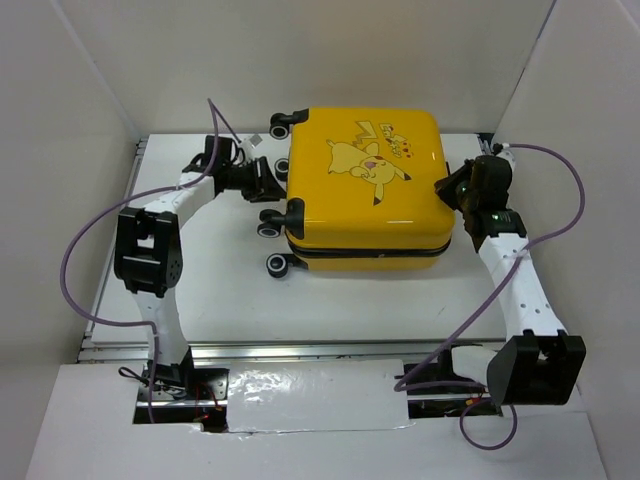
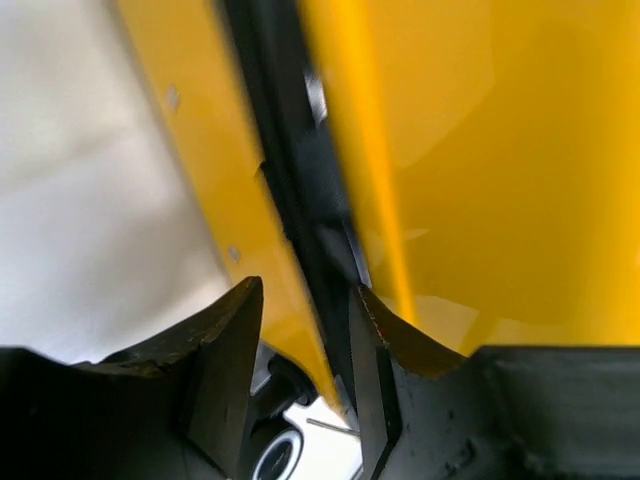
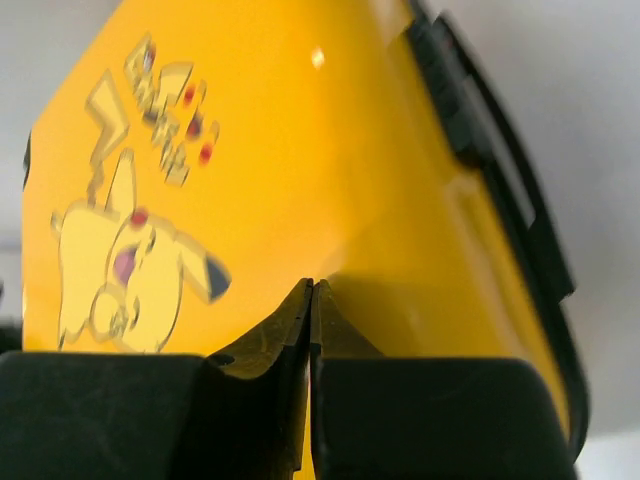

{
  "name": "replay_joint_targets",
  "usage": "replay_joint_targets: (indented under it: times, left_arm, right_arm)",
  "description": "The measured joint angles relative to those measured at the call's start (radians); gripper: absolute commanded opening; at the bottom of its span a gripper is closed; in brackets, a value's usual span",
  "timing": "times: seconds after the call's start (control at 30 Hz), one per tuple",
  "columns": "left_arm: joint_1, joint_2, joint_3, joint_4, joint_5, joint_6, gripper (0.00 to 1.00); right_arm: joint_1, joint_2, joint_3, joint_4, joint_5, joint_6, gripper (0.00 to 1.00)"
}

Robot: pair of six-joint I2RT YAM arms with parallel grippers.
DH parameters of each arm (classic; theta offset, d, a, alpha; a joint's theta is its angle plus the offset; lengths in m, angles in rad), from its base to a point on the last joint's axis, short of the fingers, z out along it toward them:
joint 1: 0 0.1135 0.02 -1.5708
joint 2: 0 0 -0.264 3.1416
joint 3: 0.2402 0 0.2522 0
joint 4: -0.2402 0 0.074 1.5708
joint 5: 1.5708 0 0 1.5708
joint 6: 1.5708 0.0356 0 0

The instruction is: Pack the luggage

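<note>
Judging from the closed shells, you are late in the task. The luggage (image 1: 365, 190) lies flat toward the far edge of the table (image 1: 230, 300), lid up; its contents are hidden. The left fingers (image 2: 220, 360) stand released, apart on either side of the black zipper seam (image 2: 300, 170) at the wheel side, gripping nothing. The right fingers (image 3: 270, 350) are clenched on nothing, tips at the lid's right edge. You cannot tell whether the zipper is fully run; treat zipping as the likely remaining step.
</note>
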Motion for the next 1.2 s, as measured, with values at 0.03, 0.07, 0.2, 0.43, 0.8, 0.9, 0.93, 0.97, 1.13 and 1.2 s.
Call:
replay_joint_targets:
  times: [0.03,0.07,0.2,0.43,0.8,0.9,0.93,0.97,1.13,1.2]
  left_arm:
    - [0.0,0.013,0.029,-0.01,0.006,0.006,0.52]
    - [-0.001,0.032,0.073,-0.024,0.014,0.016,0.52]
    - [-0.004,0.12,0.226,-0.033,0.03,0.032,0.52]
    - [-0.015,0.276,0.46,-0.041,0.079,0.016,0.54]
    - [-0.038,0.339,0.55,-0.04,0.092,-0.025,0.57]
    - [-0.005,0.159,0.312,-0.042,0.067,-0.016,0.58]
    - [0.01,0.11,0.265,-0.042,0.056,-0.01,0.58]
    - [0.033,0.045,0.191,-0.028,0.042,0.002,0.59]
    - [0.157,-0.285,-0.143,0.039,-0.007,0.019,0.61]
    - [0.17,-0.38,-0.263,0.084,-0.024,0.026,0.61]
  right_arm:
    - [0.011,-0.013,0.0,-0.021,-0.021,-0.001,0.09]
    - [0.019,-0.021,0.0,-0.04,-0.037,-0.001,0.11]
    - [0.027,-0.048,0.0,-0.082,-0.038,-0.004,0.12]
    - [0.113,-0.177,-0.003,-0.208,-0.045,-0.123,0.18]
    - [0.661,-0.099,0.059,-0.334,-0.15,-0.344,0.16]
    - [0.721,-0.047,0.041,-0.353,-0.11,-0.344,0.12]
    - [0.728,-0.022,0.041,-0.353,-0.085,-0.343,0.11]
    - [0.737,0.011,0.045,-0.354,-0.051,-0.336,0.09]
    - [0.759,0.155,0.064,-0.353,0.169,-0.309,0.05]
    - [0.774,0.171,0.07,-0.362,0.24,-0.301,0.05]
